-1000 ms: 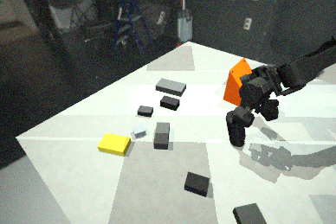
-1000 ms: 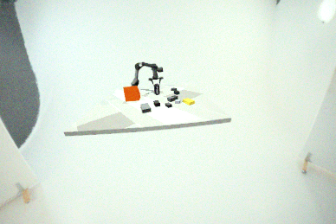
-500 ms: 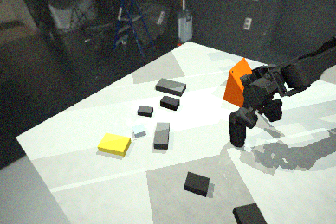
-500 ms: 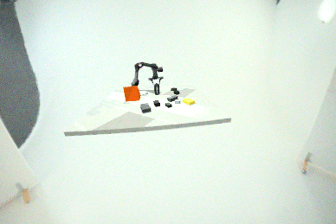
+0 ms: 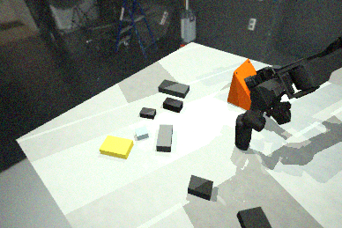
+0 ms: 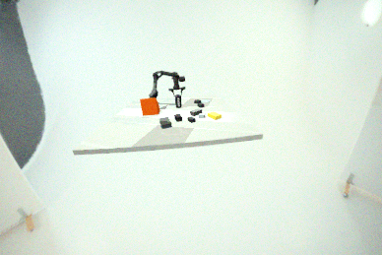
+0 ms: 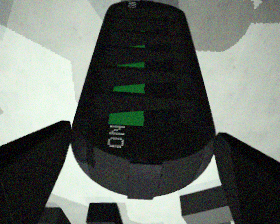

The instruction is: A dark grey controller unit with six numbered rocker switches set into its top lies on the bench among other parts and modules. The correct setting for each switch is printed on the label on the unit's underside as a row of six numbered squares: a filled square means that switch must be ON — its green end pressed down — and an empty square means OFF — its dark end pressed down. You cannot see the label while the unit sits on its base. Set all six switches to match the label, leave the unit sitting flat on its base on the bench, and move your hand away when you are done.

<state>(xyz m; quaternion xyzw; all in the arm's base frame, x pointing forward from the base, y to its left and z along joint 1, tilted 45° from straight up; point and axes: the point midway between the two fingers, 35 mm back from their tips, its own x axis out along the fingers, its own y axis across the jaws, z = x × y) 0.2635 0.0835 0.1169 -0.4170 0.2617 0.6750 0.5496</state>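
Observation:
The dark grey controller unit (image 5: 242, 134) (image 6: 178, 101) (image 7: 166, 95) is held with its long axis roughly upright, hanging below the wrist. My gripper (image 5: 252, 120) (image 6: 178, 94) (image 7: 143, 135) is shut on it, with a finger at each side of its near end in the wrist view. That view shows the switch face steeply foreshortened, with the ON print at the near end and several green switch ends narrowing with distance. The far switches are too dark to read. The underside label is hidden. Whether the lower end touches the bench is unclear.
An orange wedge (image 5: 239, 89) (image 6: 150, 106) stands beside the arm. A yellow block (image 5: 116, 146) (image 6: 215, 115), a pale blue block (image 5: 142, 134), a grey block (image 5: 165, 137) and several dark blocks (image 5: 174, 88) (image 5: 200, 187) lie on the bench (image 5: 70, 178).

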